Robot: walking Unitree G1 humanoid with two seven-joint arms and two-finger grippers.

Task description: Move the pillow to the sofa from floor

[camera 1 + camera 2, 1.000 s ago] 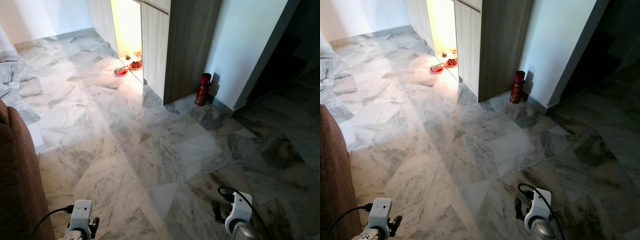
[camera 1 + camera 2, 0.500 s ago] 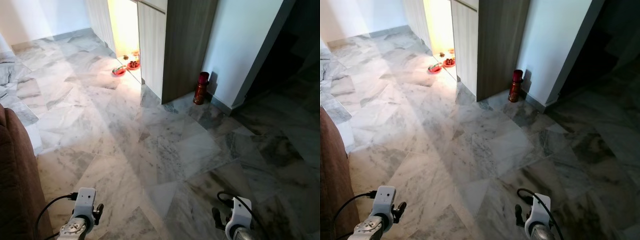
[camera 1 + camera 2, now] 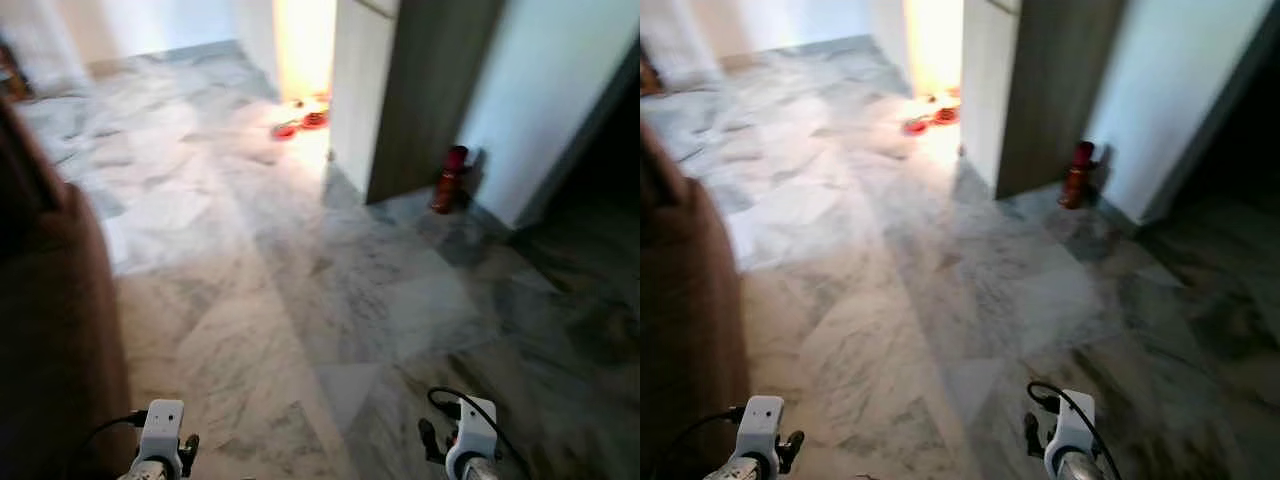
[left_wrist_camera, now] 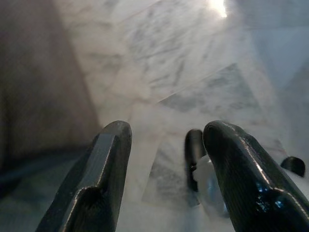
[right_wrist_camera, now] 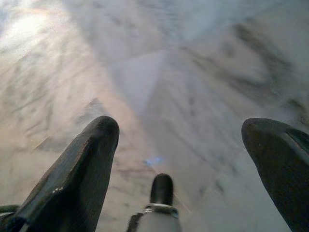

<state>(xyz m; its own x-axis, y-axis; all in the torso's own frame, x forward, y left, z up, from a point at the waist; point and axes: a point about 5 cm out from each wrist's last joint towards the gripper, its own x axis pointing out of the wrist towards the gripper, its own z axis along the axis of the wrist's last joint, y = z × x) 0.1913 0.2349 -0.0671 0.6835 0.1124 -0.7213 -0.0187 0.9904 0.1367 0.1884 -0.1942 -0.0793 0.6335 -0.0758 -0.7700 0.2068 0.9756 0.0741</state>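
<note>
Two grippers hang low at the bottom edge of the head views, both over bare marble floor [image 3: 300, 280]. Seen through its wrist camera, the left gripper [image 4: 164, 159] has its black fingers [image 4: 108, 164] parted with nothing between them, only pale veined tile beyond. Likewise the right gripper [image 5: 178, 159] has its fingers [image 5: 82, 169] spread wide apart and empty, a grey triangular tile showing in the gap. In the left eye view the left wrist's white housing sits at lower left, close beside the brown sofa [image 3: 50, 330], which runs up the left edge of the frame; the right wrist's housing sits at lower right with a black cable looped over it.

Farther off, in the upper middle of the frame, a tall cabinet [image 3: 400, 90] with a pale door and a dark wood side stands against a white wall. A red cylinder [image 3: 448, 180] stands upright on the floor just beside the cabinet's right corner. Small red dishes [image 3: 300, 122] lie on the floor in the warm yellow light left of the cabinet. As for the pillow, I cannot tell where it lies; the head views are blurred
</note>
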